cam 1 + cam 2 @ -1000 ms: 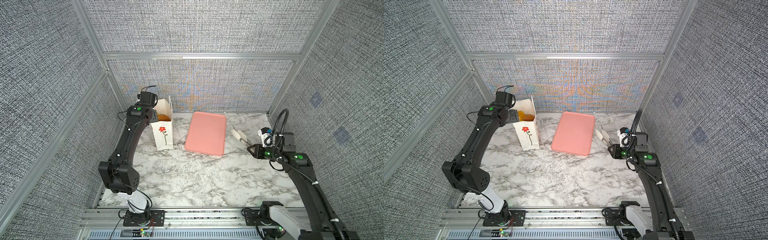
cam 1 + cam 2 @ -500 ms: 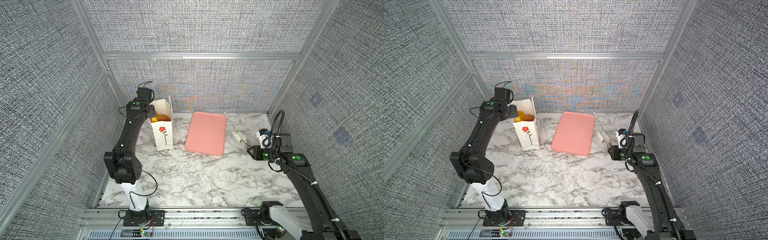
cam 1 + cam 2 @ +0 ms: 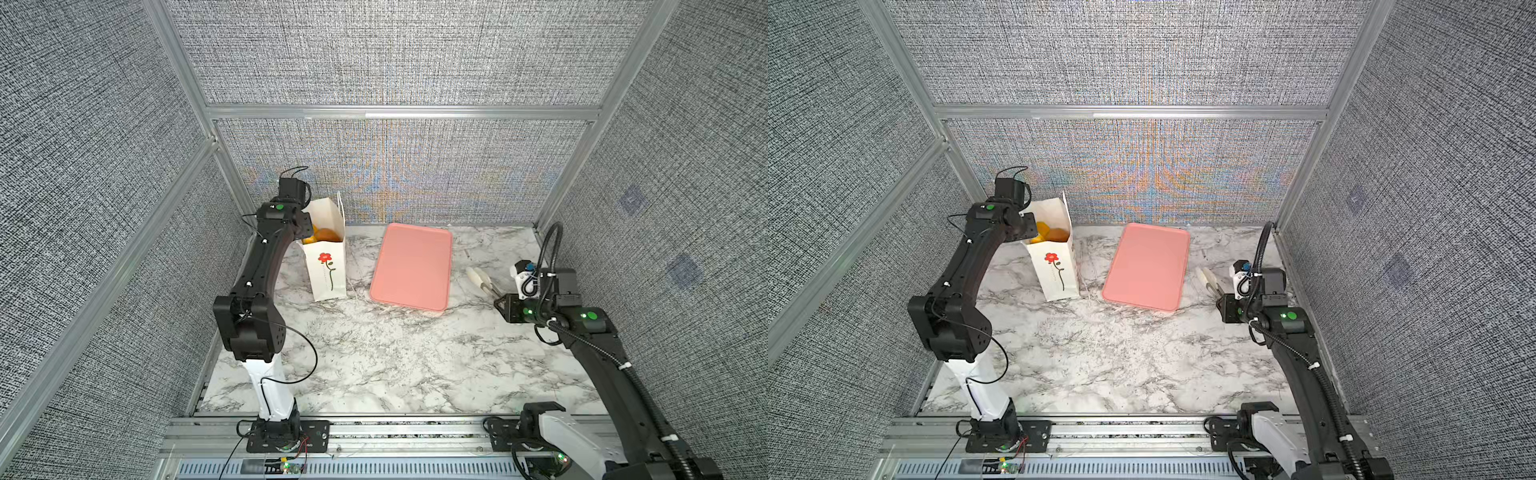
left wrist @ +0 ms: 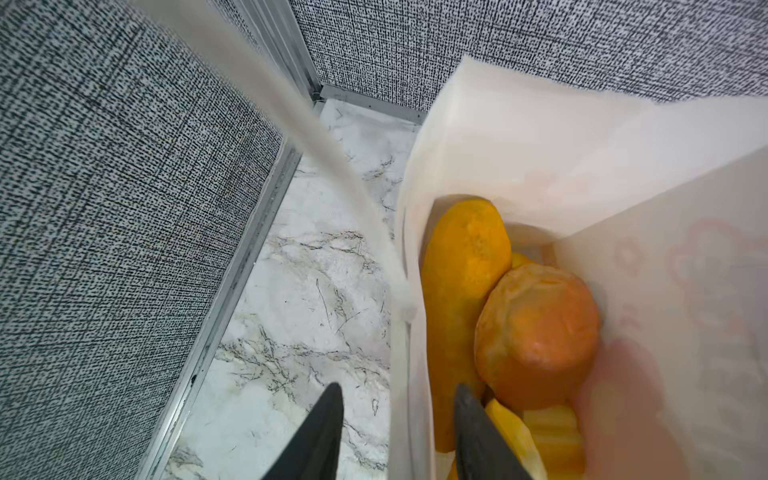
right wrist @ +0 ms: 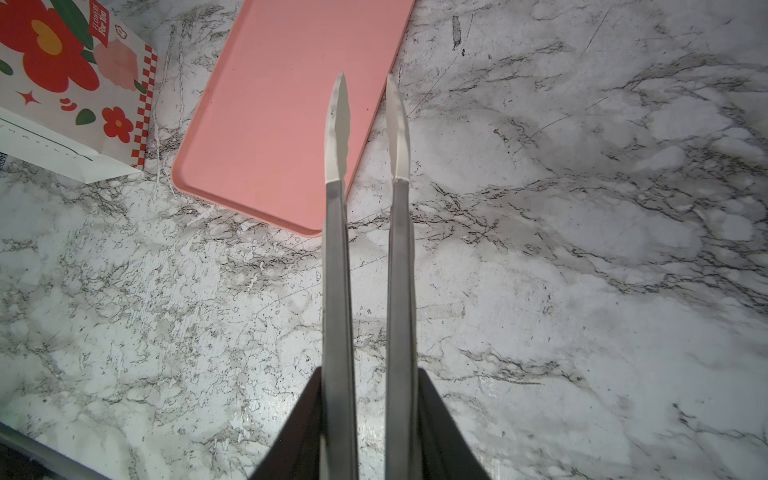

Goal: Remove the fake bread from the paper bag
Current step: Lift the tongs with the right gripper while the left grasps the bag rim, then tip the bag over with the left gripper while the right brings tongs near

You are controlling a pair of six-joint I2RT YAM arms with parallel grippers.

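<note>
Glossy, light and probably slick, the fake bread (image 4: 536, 332) lies inside the upright paper bag (image 3: 326, 266) at the back left of the worktop (image 3: 374, 353). The left hand (image 4: 397, 390) straddles the bag's thin, floppy wall, jaws apart. The right hand (image 5: 368, 374) clamps metal tongs (image 5: 336, 249), which are best closed across each piece's middle.

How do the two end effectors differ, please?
The left end effector straddles a wall of the paper bag, one finger inside beside the fake bread; the right end effector hangs near the pink tray. The left is open; the right is shut on tongs. Both have black fingers.
</note>
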